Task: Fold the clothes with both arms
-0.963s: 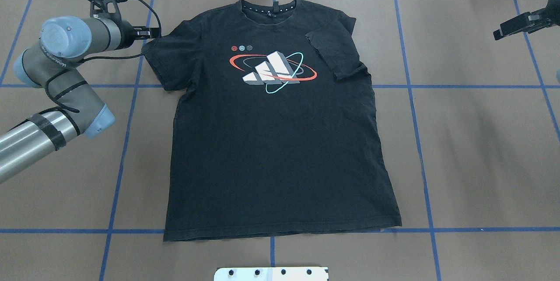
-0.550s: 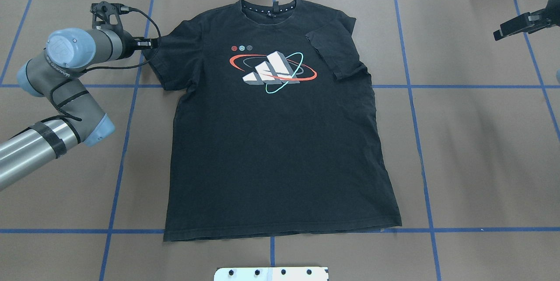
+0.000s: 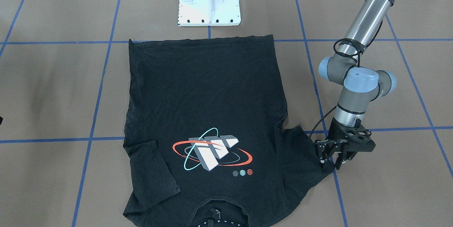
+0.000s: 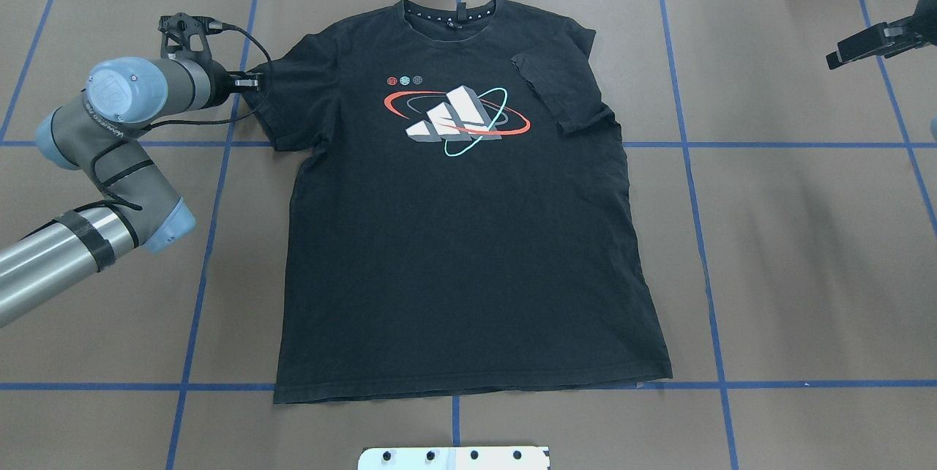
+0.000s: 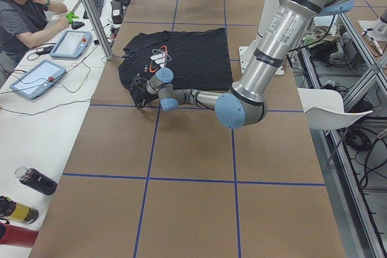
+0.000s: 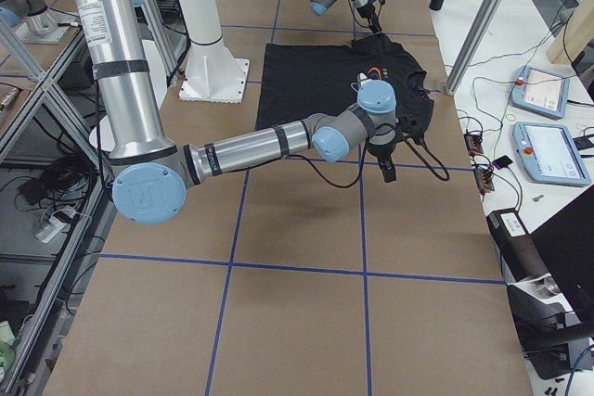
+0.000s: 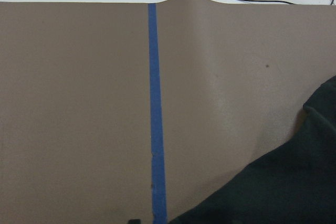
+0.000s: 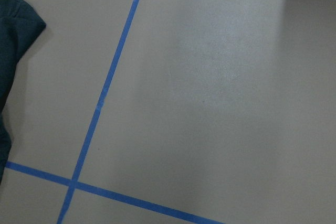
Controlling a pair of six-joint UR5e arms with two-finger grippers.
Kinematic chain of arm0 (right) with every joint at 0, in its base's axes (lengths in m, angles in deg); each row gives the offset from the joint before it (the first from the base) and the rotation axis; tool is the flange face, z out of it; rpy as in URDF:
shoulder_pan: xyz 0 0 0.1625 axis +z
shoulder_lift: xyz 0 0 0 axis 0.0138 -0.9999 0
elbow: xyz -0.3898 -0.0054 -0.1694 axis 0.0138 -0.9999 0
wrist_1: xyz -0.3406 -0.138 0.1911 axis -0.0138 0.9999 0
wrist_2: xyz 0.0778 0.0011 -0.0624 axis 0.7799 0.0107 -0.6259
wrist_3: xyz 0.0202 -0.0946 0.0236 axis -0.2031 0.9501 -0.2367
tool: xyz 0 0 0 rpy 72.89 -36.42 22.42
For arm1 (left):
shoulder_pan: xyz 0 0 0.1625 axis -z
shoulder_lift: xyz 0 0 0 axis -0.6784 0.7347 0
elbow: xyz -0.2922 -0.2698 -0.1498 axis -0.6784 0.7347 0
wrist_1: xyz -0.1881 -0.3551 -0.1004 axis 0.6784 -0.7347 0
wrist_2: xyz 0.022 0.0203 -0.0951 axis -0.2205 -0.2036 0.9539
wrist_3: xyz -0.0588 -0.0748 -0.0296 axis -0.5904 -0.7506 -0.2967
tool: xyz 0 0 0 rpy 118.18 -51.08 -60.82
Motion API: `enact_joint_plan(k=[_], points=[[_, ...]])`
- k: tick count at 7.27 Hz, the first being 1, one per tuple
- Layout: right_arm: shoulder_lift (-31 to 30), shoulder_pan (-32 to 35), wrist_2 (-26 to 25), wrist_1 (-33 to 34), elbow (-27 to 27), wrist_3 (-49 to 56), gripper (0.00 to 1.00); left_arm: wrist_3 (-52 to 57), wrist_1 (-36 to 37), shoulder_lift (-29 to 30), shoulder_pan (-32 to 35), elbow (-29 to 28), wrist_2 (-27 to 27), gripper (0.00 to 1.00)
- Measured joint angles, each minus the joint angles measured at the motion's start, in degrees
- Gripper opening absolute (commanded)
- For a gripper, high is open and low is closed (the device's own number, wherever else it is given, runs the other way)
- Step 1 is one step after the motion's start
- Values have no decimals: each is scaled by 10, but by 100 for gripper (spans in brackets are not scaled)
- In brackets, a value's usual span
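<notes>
Brown paper (image 4: 790,250), gridded with blue tape (image 4: 207,250), covers the table in front of you. Starting at the left of the overhead view, the left arm (image 4: 110,100) comes in low with its elbow bent. Its left gripper (image 4: 252,80) sits right at the outer hem of the sleeve (image 4: 282,100) on that side of the black T-shirt (image 4: 468,258). From the front-facing camera you can see its fingers (image 3: 322,156) pointing down and standing apart, so the jaws are parted, with the sleeve's edge just at them. Whether the tips actually touch cloth you cannot tell. That arm's wrist camera shows paper, one tape line and a dark corner of the shirt at lower right.

Move on to the middle: the T-shirt lies flat and face up, collar (image 4: 448,12) away from the robot, bottom hem toward the white pedestal (image 4: 454,457). The chest graphic (image 4: 457,121) of grey-white blocks ringed by red and teal ovals is in full sight. The other sleeve (image 4: 560,93) is turned in over the chest.

At the far right, the right gripper (image 4: 853,51) hangs over the paper, well apart from the shirt. It shows there as a dark bar, so you cannot tell if its fingers are apart or together. Its wrist camera sees paper, crossing tape lines and a sliver of the shirt at the left edge.
</notes>
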Motion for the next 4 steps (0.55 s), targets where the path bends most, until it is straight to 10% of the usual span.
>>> enact_joint_plan(k=[3,4], points=[[0,0,0,0,-1,0,100,0,0,-1,-2,0,0,1],[0,0,0,-1,-1,0,100,1,0,-3,-1,0,0,0]])
